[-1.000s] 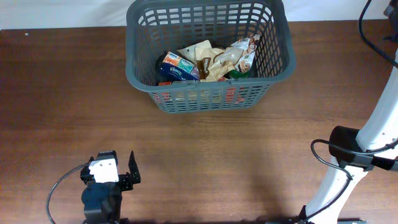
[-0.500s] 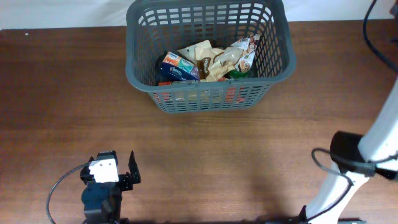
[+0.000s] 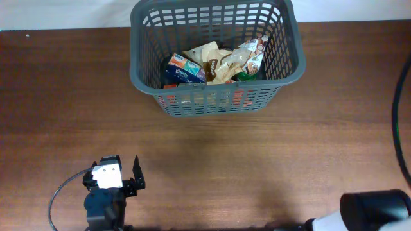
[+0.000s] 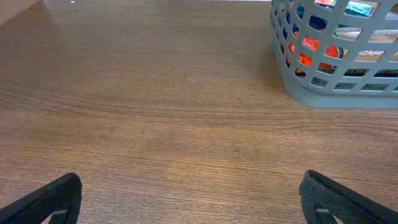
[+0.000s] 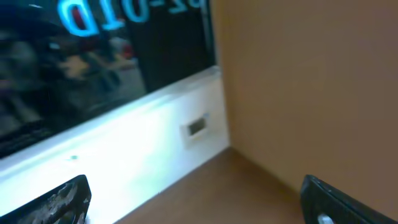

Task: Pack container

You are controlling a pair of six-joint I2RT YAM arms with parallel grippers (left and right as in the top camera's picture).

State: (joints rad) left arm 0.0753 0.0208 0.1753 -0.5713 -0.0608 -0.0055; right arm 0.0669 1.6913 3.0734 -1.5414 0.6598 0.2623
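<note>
One container (image 3: 215, 101): ahead and right of left gripper (image 4: 191, 200), well apart; packets (image 3: 218, 61) inside.
Left gripper: fingers spread wide, empty, low over table (image 4: 155, 124).
Right gripper (image 5: 193, 199): fingers spread wide, empty, facing a wall (image 5: 311, 74).

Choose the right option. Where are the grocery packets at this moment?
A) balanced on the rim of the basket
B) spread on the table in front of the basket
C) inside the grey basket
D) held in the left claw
C: the overhead view shows the packets lying inside the grey basket, while the left claw is open and empty.
</note>
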